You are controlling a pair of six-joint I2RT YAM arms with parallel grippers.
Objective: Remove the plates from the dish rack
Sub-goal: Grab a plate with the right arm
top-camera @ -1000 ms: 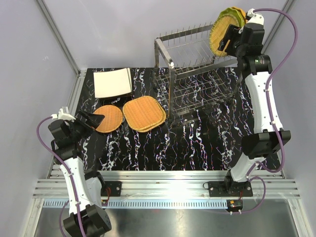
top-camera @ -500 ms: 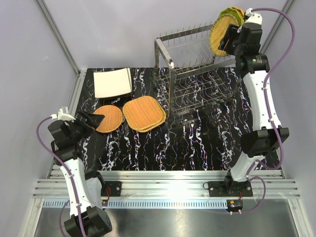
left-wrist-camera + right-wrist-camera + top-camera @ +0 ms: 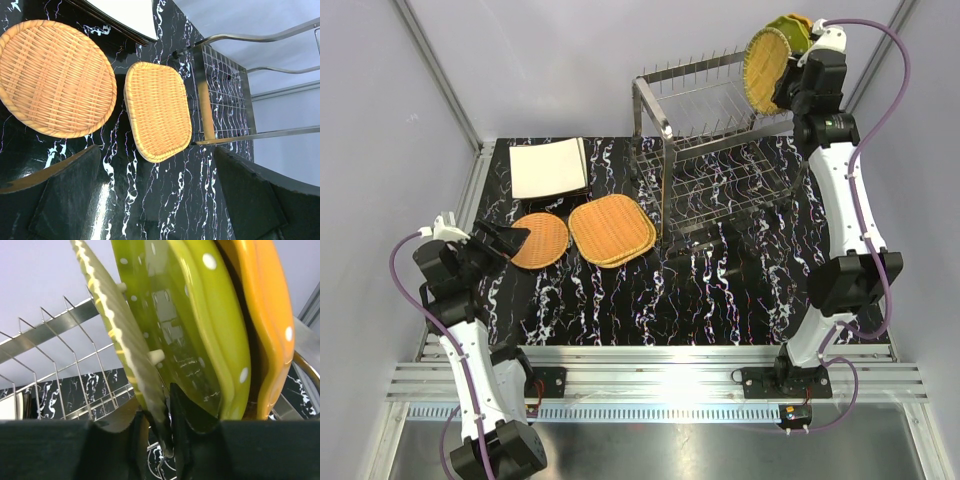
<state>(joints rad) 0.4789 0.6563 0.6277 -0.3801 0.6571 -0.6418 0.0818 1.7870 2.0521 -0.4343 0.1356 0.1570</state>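
The dish rack (image 3: 715,150) stood far right on the table (image 3: 720,290), with a woven round plate (image 3: 763,58) upright at its top tier's right end. The right gripper (image 3: 159,427) pinched the plate's rim. Near left, the left gripper (image 3: 157,185) hovered with jaws wide over plates (image 3: 55,85) lying flat.

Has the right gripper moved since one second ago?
Yes, slightly: in the top view the right gripper has shifted left, further over the dish rack, closing on the woven plate.
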